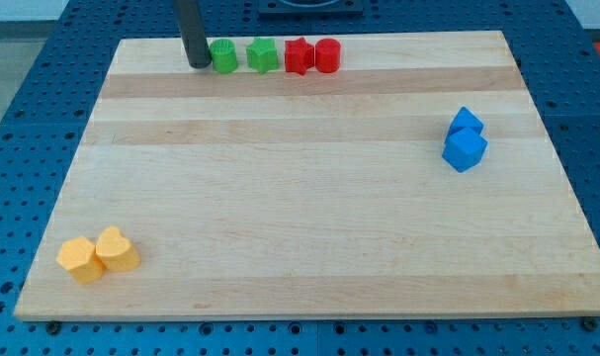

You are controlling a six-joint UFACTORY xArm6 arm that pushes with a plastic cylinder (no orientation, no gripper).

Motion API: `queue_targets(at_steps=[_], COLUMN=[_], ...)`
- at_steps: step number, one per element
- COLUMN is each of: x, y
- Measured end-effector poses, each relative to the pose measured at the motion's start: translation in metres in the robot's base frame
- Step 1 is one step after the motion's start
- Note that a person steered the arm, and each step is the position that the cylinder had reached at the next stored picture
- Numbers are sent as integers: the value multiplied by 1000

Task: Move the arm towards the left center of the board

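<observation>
Sitting near the view's bottom left of the wooden board, two yellow blocks touch each other. At the view's top my tip rests just left of a green cylinder, beside a green star, a red star and a red cylinder in a row. Two blue blocks touch at the view's right; the rod carries no pincer, and no writing shows.

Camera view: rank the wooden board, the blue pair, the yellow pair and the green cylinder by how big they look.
1. Wooden board, by far.
2. Yellow pair and blue pair: alike; yellow lies nearer the view's bottom, so unsure.
3. Green cylinder, beside my tip.
</observation>
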State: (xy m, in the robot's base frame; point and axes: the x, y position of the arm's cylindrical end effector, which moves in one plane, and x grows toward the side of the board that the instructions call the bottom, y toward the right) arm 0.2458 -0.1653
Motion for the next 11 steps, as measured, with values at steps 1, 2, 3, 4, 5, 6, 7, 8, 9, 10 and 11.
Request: queue_targets(at_steps=[1,2,3,4,5,6,7,8,9,10,11], x=[0,0,0,0,23,74,109,126,143,159,182], y=[0,7,18,19,14,12,7,-6,-25,-51,-90])
